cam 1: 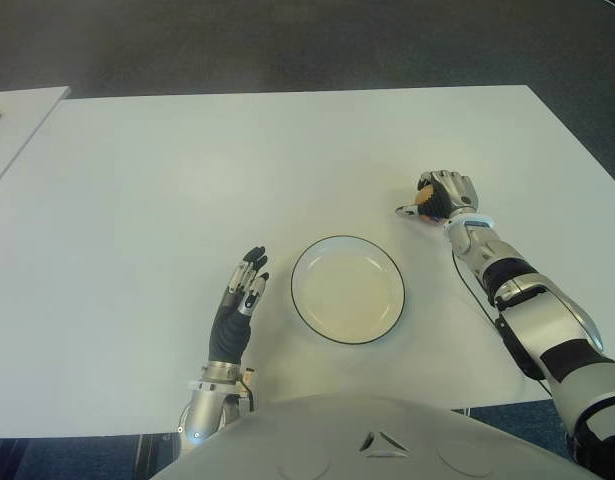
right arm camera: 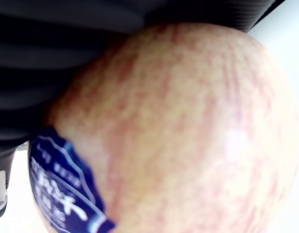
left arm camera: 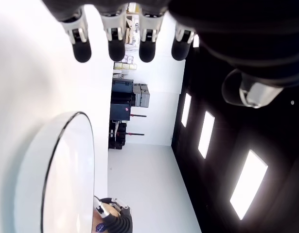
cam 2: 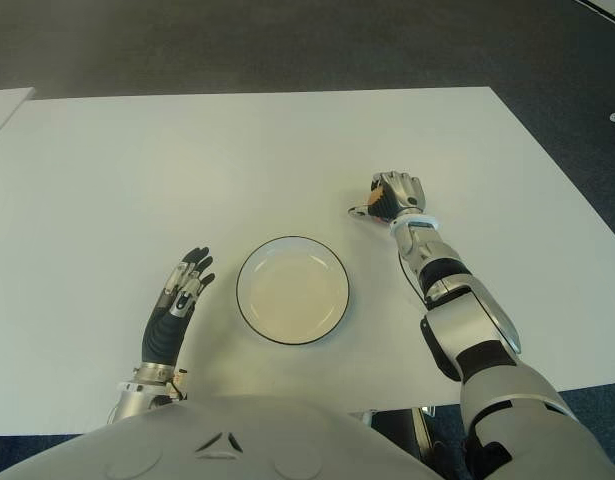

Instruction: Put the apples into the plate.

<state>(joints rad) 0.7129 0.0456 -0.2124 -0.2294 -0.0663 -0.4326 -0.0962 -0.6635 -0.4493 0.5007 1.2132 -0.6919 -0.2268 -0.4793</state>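
Note:
My right hand (cam 1: 439, 198) is curled around an apple (cam 1: 425, 196) on the white table, up and to the right of the plate. The right wrist view is filled by that apple (right arm camera: 188, 131), yellow with red streaks and a blue sticker (right arm camera: 61, 189), pressed against the palm. A white plate (cam 1: 348, 289) with a dark rim sits near the table's front, with nothing in it. To the left of the plate my left hand (cam 1: 245, 285) shows with its fingers (left arm camera: 115, 46) straight and nothing in them.
The white table (cam 1: 187, 170) spreads wide behind and to both sides of the plate. A second pale table edge (cam 1: 17, 120) stands at the far left. Dark floor lies beyond the far edge.

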